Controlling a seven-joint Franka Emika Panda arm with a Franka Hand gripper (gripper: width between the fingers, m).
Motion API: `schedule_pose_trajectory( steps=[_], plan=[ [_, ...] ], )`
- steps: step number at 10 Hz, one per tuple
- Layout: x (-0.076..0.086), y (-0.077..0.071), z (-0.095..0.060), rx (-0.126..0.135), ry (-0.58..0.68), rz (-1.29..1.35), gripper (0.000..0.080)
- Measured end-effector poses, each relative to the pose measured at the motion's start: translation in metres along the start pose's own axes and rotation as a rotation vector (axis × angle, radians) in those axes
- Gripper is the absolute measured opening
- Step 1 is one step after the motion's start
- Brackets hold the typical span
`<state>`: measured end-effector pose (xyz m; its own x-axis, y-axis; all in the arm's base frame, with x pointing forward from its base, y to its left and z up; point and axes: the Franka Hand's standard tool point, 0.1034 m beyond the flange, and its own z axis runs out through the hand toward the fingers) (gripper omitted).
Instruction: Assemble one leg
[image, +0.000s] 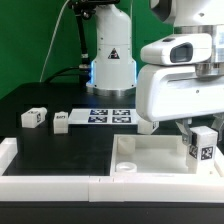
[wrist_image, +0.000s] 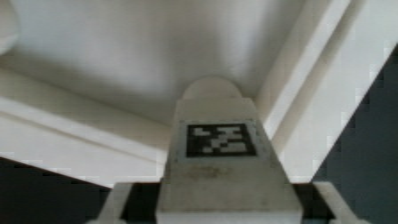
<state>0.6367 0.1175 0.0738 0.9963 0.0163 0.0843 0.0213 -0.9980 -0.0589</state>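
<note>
We see the gripper clamped on a leg, held over the white panel; three legs sit apart.

Premises present as a robotics laboratory test cell. A black table edged by a white raised border stands before a green backdrop curtain, with the marker board lying flat near the robot arm's base. Cables hang behind, and small white tagged blocks sit on the tabletop.
</note>
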Motion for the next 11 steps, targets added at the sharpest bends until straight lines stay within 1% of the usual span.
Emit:
schedule_pose_trajectory(
  steps=[2, 3, 4, 6, 8, 9, 10, 11],
  plan=[
    [-0.001, 0.0, -0.001, 0.005, 0.0, 0.292, 0.029],
    [-0.001, 0.0, -0.001, 0.003, 0.0, 0.4, 0.029],
    [-0.002, 0.003, 0.0, -0.006, 0.0, 0.494, 0.029],
    [-0.004, 0.015, 0.0, -0.046, 0.008, 0.708, 0.0298],
    [-0.006, 0.026, -0.001, -0.077, 0.017, 0.874, 0.0298],
    [-0.006, 0.03, -0.002, -0.089, 0.022, 0.959, 0.0308],
    [-0.007, 0.026, 0.0, -0.08, 0.018, 1.027, 0.0482],
    [-0.007, 0.026, 0.0, -0.08, 0.017, 1.005, 0.0482]
  ],
)
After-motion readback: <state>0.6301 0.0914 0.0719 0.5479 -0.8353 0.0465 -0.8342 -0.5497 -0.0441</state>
